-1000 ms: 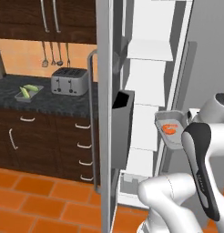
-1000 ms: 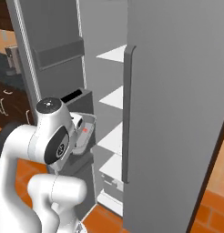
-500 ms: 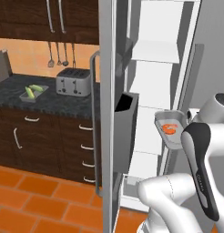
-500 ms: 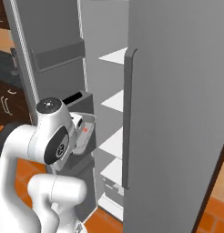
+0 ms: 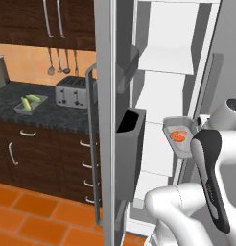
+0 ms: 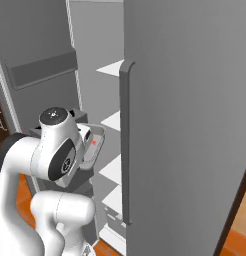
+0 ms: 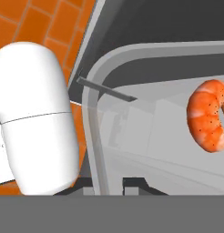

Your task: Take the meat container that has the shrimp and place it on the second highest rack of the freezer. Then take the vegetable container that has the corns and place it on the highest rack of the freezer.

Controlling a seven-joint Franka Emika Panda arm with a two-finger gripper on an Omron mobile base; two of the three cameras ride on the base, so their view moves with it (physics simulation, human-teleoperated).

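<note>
The meat container point(image 5: 179, 138) is a small grey tray that hangs in front of the open freezer point(image 5: 165, 60), level with its middle shelves. The orange-pink shrimp point(image 7: 207, 116) lies inside it, also visible as the shrimp point(image 5: 178, 136). My gripper point(image 7: 107, 184) is shut on the tray's rim point(image 7: 93, 136), one finger tip on each side of it. From the right, the meat container point(image 6: 93, 148) sits just beside my wrist. The vegetable container point(image 5: 29, 104) rests on the dark counter at the left, with two corns point(image 5: 30, 101) in it.
The open freezer door point(image 5: 106, 120) stands left of the tray, with a dark door bin point(image 5: 130, 153) and a long handle point(image 5: 90, 144). The other, shut door point(image 6: 190, 125) blocks the right side. A toaster point(image 5: 72, 91) stands on the counter point(image 5: 53, 117). White shelves point(image 6: 114, 121) lie behind the tray.
The whole picture has shifted, so the base has moved; the freezer looms larger in the right base view. The tray stays in my gripper at about the same height.
</note>
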